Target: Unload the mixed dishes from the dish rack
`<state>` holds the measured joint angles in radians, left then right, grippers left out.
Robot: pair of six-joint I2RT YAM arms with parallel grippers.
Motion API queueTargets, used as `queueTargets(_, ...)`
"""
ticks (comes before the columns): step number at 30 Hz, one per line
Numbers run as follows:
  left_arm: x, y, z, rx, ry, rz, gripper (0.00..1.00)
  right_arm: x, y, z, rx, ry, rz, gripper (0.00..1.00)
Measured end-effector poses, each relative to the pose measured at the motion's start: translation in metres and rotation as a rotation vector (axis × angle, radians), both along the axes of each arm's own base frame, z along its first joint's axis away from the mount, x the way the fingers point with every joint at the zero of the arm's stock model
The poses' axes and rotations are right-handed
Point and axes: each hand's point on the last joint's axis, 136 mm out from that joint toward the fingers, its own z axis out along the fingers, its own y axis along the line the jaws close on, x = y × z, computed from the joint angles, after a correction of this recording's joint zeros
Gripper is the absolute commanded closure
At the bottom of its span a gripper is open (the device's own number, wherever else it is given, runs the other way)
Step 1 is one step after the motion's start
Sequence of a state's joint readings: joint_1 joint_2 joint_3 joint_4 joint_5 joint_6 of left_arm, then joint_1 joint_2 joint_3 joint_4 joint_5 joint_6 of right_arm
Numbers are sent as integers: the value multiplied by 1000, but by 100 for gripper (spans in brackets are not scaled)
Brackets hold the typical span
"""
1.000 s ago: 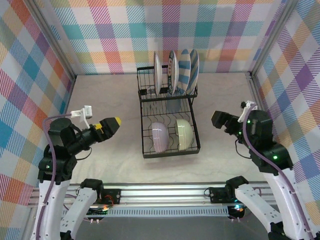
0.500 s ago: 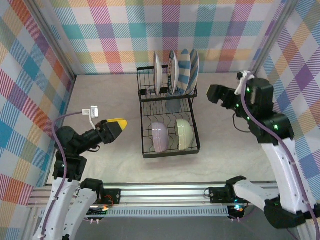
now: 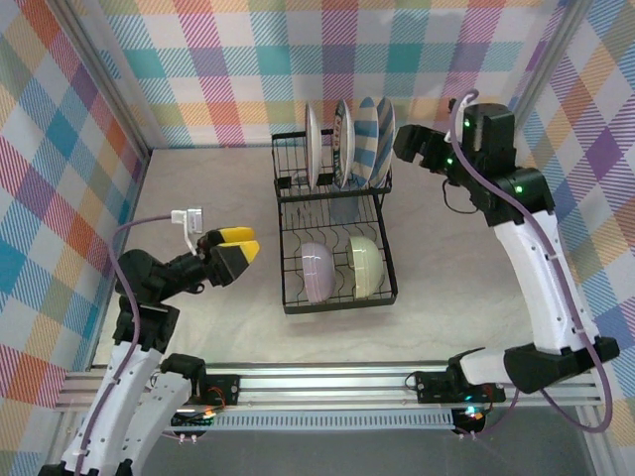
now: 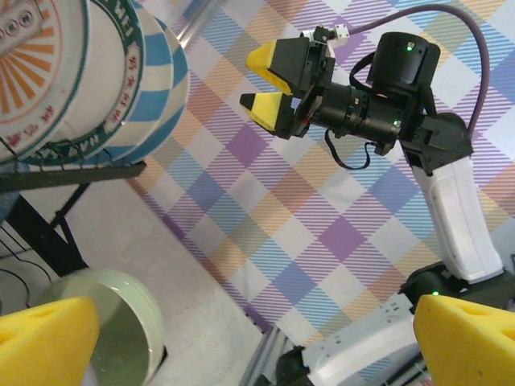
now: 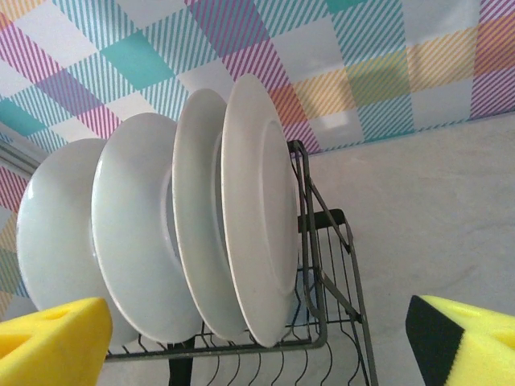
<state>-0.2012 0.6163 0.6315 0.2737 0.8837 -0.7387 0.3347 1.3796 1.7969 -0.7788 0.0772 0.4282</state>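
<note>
Rack: black wire dish rack (image 3: 332,195) stands mid-surface (image 3: 198,188), between the two arms.
Plates: four stand on edge in the raised far section. From the left there is an orange-patterned plate (image 4: 32,64), a dark-rimmed plate (image 3: 343,144), then two blue-and-white striped plates (image 3: 368,134).
Bowls: lavender bowl (image 3: 317,271) and pale green bowl (image 3: 364,266) sit tipped on edge, side by side, in the lower near section.
Glass: bluish shape (image 3: 344,210) under the plates may be a tumbler; it is too dim to be sure.
Left claw: the left claw (image 3: 238,243) is spread wide with nothing between its yellow pads. It hovers to the left of the rack, about level with the bowls and apart from the wire, pointing toward it.
Right claw: the right claw (image 3: 405,147) is also spread and carries nothing. It sits just beside the outermost striped plate, on the right of the raised section. Its wrist view shows the plates' white backs straight ahead, and I see no contact with them.
Done so far: nothing, by my reading, since every dish I can make out sits in the rack.
Left to do: all four plates, both bowls, and any glass in there.
Step in hand: probably the right arm lining up on the outermost plate for the first lift.
Watch for: the plates stand close together, so a pad has little room to slip behind the outer one.
</note>
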Motion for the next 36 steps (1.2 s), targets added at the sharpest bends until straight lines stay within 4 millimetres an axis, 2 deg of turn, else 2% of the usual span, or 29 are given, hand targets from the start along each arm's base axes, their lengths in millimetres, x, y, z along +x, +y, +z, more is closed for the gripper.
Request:
queueTargets(4, 11, -1, -6, 35, -46, 23, 0, 15, 10, -8, -9, 25, 9, 14)
queueTargets(9, 19, -2, -13, 86, -104, 50, 0, 30, 24, -2, -30, 13, 14, 17)
queueTargets(13, 23, -1, -21, 101, -123, 73, 0, 40, 26, 3, -66, 3, -5, 22)
queueTargets(16, 25, -1, -27, 107, -118, 82, 0, 48, 25, -1, -92, 11, -28, 28)
queueTargets(24, 16, -6, -17, 62, -169, 61, 0, 70, 31, -22, -162, 56, -56, 38)
queueTargets(28, 19, -6, -18, 37, -170, 72, 0, 74, 33, -26, -180, 60, -68, 45)
queueTargets(36, 26, -4, -20, 30, -162, 103, 0, 74, 32, -30, -220, 65, -100, 51)
